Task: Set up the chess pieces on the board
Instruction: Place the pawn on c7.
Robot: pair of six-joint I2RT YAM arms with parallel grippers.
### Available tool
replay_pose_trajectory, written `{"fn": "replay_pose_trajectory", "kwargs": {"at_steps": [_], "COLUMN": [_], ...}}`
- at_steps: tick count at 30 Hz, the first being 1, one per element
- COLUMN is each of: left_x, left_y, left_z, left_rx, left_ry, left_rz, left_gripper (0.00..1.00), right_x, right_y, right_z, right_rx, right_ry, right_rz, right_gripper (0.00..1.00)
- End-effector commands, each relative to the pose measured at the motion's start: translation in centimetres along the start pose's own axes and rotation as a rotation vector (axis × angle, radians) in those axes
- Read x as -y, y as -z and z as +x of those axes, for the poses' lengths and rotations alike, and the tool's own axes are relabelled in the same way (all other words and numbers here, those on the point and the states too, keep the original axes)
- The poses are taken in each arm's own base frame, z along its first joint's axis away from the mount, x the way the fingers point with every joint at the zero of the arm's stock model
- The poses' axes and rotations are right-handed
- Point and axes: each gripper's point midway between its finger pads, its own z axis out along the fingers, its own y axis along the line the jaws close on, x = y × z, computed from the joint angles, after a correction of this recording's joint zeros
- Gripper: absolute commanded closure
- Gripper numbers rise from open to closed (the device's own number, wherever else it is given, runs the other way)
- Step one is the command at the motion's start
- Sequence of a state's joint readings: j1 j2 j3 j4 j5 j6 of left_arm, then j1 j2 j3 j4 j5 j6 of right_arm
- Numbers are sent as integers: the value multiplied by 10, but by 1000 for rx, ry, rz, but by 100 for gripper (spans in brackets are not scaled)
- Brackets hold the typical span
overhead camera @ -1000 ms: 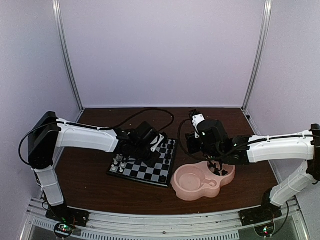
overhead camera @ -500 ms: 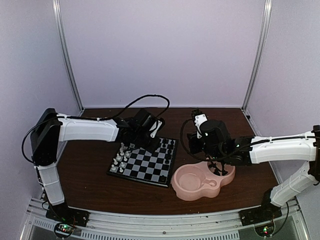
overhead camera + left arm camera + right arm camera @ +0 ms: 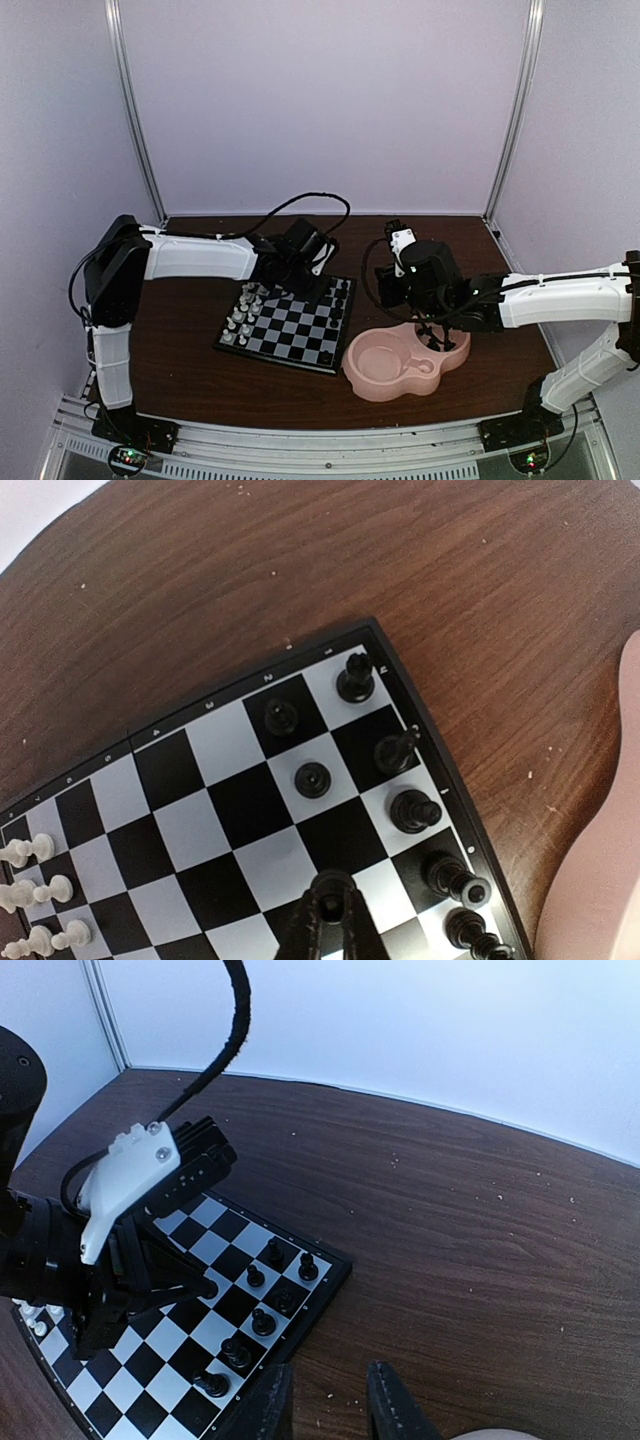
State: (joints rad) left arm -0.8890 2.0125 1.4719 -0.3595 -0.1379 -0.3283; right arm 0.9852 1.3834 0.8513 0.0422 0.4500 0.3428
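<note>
Board flat on the brown table, just left of a pink dish; white pieces along its left edge, black pieces along its right; left gripper above the far squares, jaws closed on a black piece; right gripper over the dish, jaws parted, nothing between.

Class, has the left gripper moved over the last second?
Yes. The left gripper has pulled back from over the middle of the board toward its far edge.
</note>
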Motion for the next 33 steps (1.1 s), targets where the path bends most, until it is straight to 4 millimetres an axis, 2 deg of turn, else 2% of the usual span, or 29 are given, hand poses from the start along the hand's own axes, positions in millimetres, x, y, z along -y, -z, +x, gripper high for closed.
{"fn": "replay_pose_trajectory", "kwargs": {"at_steps": [1, 15, 33], "left_x": [1, 1, -1], "left_y": [-7, -29, -42], "left_z": [-6, -1, 5], "left_rx": [1, -34, -60], "left_ry": [-8, -4, -4], "left_rz": [5, 11, 13], "left_gripper": [100, 100, 100], "right_x": [6, 5, 5], "right_y": [4, 3, 4], "right_z": [-9, -8, -9], "right_rx": [30, 26, 24], "right_ry": [-26, -25, -23], "right_rz": [11, 6, 0], "right_gripper": [72, 72, 72]}}
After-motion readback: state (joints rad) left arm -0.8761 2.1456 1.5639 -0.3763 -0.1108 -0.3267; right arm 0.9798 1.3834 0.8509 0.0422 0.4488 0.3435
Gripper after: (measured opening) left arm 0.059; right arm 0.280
